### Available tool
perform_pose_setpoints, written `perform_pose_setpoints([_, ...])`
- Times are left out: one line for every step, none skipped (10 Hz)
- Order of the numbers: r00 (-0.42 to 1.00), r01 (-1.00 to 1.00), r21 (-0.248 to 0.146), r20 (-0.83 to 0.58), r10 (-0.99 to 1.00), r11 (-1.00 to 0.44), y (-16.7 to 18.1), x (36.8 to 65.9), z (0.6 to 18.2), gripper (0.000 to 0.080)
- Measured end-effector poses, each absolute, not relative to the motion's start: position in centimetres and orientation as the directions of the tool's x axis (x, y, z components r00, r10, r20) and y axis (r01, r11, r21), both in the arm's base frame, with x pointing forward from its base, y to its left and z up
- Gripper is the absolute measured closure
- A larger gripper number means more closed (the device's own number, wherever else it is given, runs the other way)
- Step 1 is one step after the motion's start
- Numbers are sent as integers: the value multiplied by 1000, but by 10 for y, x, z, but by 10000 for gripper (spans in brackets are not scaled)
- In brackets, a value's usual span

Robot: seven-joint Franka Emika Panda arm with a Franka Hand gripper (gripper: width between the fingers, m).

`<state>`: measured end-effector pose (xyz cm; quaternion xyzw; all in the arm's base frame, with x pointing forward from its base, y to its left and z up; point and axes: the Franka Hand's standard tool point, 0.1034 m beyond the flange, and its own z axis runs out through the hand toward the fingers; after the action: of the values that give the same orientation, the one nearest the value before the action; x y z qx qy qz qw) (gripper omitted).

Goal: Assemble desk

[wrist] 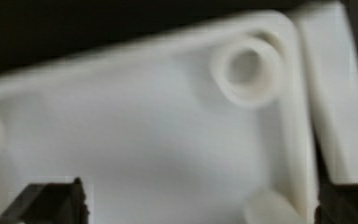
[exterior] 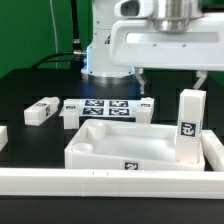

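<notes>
The white desk top (exterior: pixel 140 148), a rimmed tray, lies in the middle of the table. One square leg (exterior: pixel 190 126) stands upright at its corner on the exterior view's right. Loose legs lie behind it: two on the exterior view's left (exterior: pixel 42 111) (exterior: pixel 75 113) and one near the marker board (exterior: pixel 147 104). My gripper (exterior: pixel 170 70) hangs above the tray's far side. In the wrist view the gripper (wrist: pixel 202 205) is open and empty, with its dark fingertips (wrist: pixel 51 205) either side of the tray's floor (wrist: pixel 140 130). A round corner socket (wrist: pixel 247 70) lies ahead beside the rim.
The marker board (exterior: pixel 108 108) lies flat behind the tray. Long white border rails run along the front (exterior: pixel 100 185) and the exterior view's right (exterior: pixel 214 150). The robot base (exterior: pixel 105 55) stands at the back.
</notes>
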<state>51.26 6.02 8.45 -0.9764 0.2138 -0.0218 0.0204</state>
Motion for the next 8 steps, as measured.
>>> perform_pose_setpoints([907, -419, -46, 30, -421, -907, 57, 502, 77, 151])
perform_pose_setpoints([909, -414, -45, 31, -416, -909, 56, 499, 75, 151])
perform_pose_setpoints([910, -412, -45, 30, -414, -910, 56, 500, 76, 151])
perform_pose_setpoints([913, -407, -40, 11, -407, -913, 55, 499, 76, 151])
perform_pose_setpoints([914, -405, -40, 11, -406, -913, 55, 499, 76, 151])
perform_pose_setpoints([918, -395, -38, 5, -396, -918, 54, 497, 75, 151])
perform_pose_setpoints([932, -361, -35, -41, -360, -932, 47, 488, 70, 151])
perform_pose_setpoints([940, -330, -40, -105, -324, -943, 37, 475, 64, 151])
